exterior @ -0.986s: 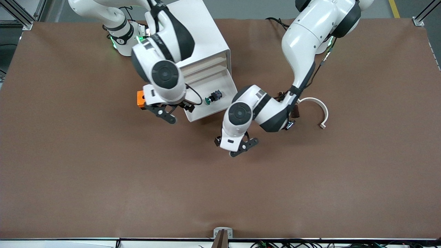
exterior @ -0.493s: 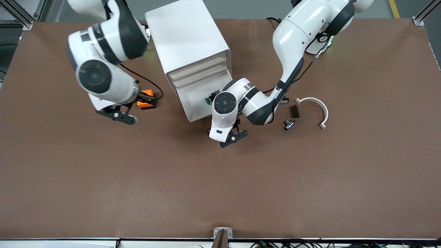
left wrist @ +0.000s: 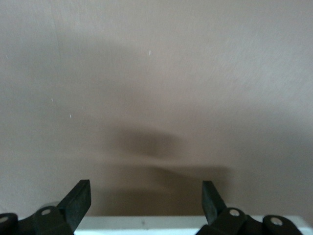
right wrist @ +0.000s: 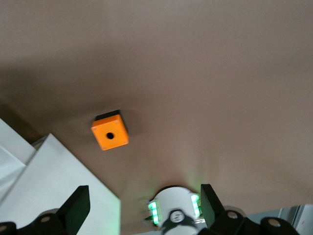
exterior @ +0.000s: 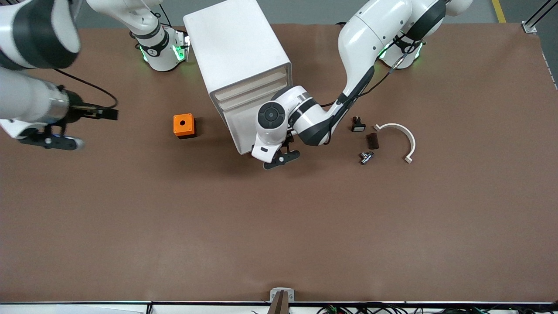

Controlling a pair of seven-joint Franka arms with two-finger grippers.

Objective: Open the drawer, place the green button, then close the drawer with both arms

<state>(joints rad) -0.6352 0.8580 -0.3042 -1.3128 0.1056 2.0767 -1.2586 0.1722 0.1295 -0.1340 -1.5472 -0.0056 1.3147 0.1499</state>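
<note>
White cabinet [exterior: 244, 61] stood near the robots' bases, its lowest drawer [exterior: 244, 131] pulled out. The left gripper [exterior: 279, 157] hung wide open and empty at the drawer's front edge; the right gripper [exterior: 48, 140], jaws wide, was over the table's end. The button was hidden.

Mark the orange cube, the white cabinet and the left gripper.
orange cube [exterior: 183, 124], front view, top face beside its hole.
white cabinet [exterior: 233, 41], front view, flat top panel.
left gripper [exterior: 281, 159], front view, between its fingertips.

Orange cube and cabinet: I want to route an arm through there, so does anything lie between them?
Nothing: the front view shows bare brown table between the orange cube and the cabinet.
</note>
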